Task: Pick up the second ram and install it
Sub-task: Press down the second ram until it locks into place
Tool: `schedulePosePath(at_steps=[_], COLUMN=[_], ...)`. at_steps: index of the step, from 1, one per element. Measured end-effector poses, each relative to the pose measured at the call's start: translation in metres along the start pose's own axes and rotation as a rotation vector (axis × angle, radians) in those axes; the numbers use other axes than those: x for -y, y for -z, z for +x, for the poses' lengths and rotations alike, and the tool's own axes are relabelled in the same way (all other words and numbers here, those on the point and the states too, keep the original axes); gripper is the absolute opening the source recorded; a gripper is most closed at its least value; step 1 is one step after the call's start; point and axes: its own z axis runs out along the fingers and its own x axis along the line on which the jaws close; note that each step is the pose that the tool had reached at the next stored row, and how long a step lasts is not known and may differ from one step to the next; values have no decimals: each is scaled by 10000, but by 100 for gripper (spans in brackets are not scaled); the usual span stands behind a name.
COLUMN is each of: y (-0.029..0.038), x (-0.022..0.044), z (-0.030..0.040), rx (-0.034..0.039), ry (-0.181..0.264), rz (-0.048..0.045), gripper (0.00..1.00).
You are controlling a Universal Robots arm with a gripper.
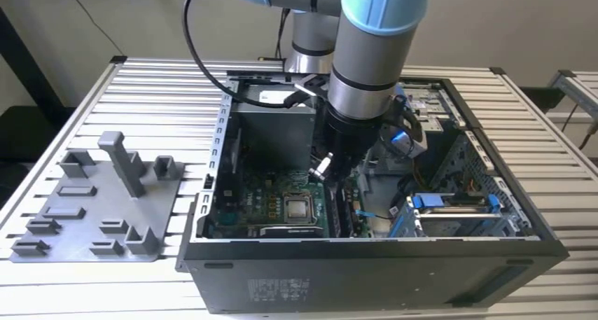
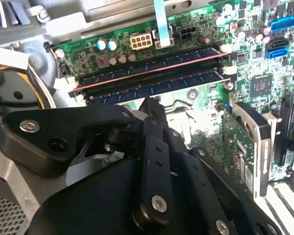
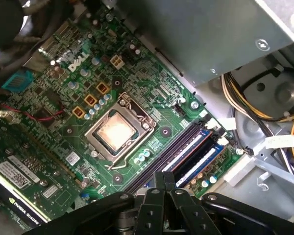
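Two dark ram sticks stand edge-up in the motherboard's memory slots (image 2: 157, 68). The stick I take for the second ram (image 2: 159, 87) is the one closest to my fingertips; it lies level in its slot. My gripper (image 2: 149, 104) is shut, its black fingers pressed together with nothing between them, and the tips hover right at that stick's long edge. The first wrist view has the gripper (image 3: 162, 177) over one end of the memory slots (image 3: 188, 152). In the exterior view the gripper (image 1: 327, 169) reaches down into the open computer case (image 1: 374, 264), over the motherboard.
The processor socket (image 3: 116, 131) lies beside the slots, and a graphics card (image 3: 19, 176) lies beyond it. Yellow and black cables (image 3: 245, 98) run by the grey power-supply box (image 1: 271, 127). A grey fixture plate (image 1: 94, 201) with upright pegs lies outside the case at the exterior view's left.
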Motion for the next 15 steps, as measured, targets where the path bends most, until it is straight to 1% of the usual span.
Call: schedulePosePath(at_steps=[9,15], y=[0,-1], x=[0,0], z=[0,0], rx=[-9,-14], ry=[746,1390], rz=[-11,-22], gripper=[11,11])
